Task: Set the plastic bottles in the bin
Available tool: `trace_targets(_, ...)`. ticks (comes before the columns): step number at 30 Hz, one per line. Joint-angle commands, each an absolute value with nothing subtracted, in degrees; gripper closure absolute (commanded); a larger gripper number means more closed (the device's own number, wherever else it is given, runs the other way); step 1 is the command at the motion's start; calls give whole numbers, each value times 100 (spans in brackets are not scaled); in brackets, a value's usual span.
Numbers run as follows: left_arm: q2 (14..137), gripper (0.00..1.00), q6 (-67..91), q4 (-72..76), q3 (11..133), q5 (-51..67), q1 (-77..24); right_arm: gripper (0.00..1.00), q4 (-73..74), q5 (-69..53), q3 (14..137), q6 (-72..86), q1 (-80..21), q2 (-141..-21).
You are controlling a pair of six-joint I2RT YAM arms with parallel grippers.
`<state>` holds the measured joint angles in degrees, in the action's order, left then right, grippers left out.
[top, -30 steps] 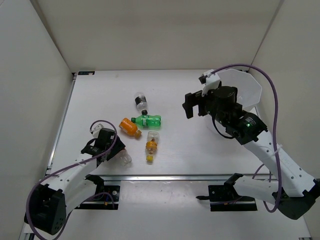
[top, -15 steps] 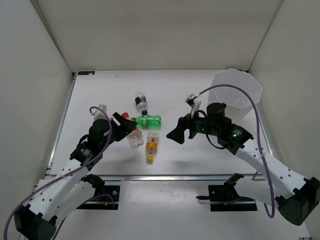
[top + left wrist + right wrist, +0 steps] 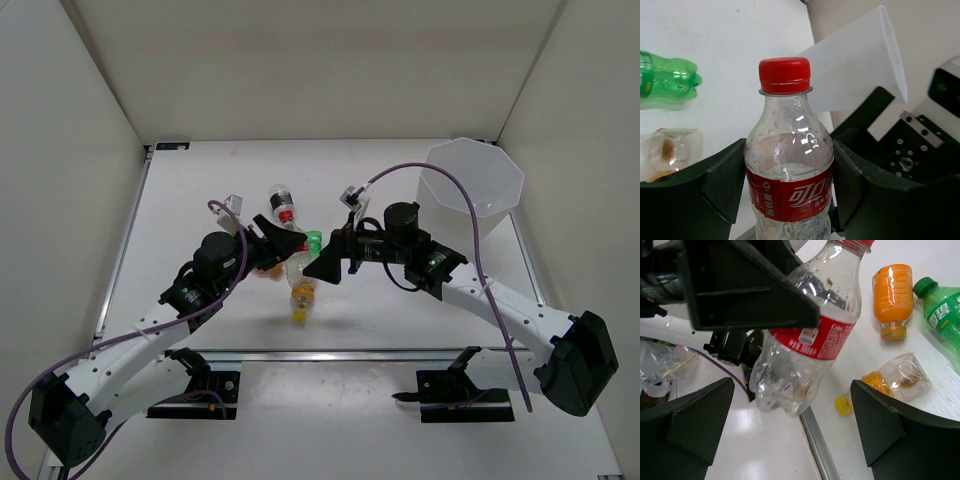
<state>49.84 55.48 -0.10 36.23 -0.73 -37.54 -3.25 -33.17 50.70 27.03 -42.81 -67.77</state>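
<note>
The left end effector (image 3: 789, 172), clenched on the red-labelled clear plastic bottle (image 3: 789, 145), has lifted it just ahead of the wide-spread right end effector (image 3: 792, 390) — likely a handover.

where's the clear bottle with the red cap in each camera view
Top view: the clear bottle is just left of centre, tilted, red cap pointing away from the arms.
Left wrist: the bottle stands upright in the middle of the picture.
Right wrist: the bottle slants across the upper middle, cap at the top edge.
Shared landmark: the green bottle, seen in all three.
</note>
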Motion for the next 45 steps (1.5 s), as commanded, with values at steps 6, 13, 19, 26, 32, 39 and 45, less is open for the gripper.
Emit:
trace_targets(6, 5203, 69, 5459, 616, 3858, 158, -4061, 1, -967, -3155, 5221, 2988, -4473, -7285)
trace_targets(13, 5054, 67, 5344, 765, 3805, 325, -4095, 43, -1204, -3243, 5203, 3120, -4394, -7435)
trace_targets(19, 4931, 4, 5309, 1055, 3709, 659, -4026, 96, -1030, -3270, 5282, 3076, -4237, -7313)
trace_targets(26, 4413, 1, 4370, -1193, 4604, 607, -3437, 100, 243, -3199, 5693, 2444, -3246, -6610)
trace_targets(32, 4526, 1, 3508, -3813, 5300, -368, -2208, 100, 2694, -1891, 7617, 1205, -1770, -6451)
trace_targets(39, 4456, 2, 3357, -4842, 5300, -1414, -1969, 99, 4060, -212, 8552, 800, 366, -7013)
trace_targets(45, 4456, 2, 3305, -4930, 5379, -1345, -1819, 29, 4025, 500, 8551, 457, 388, -7488)
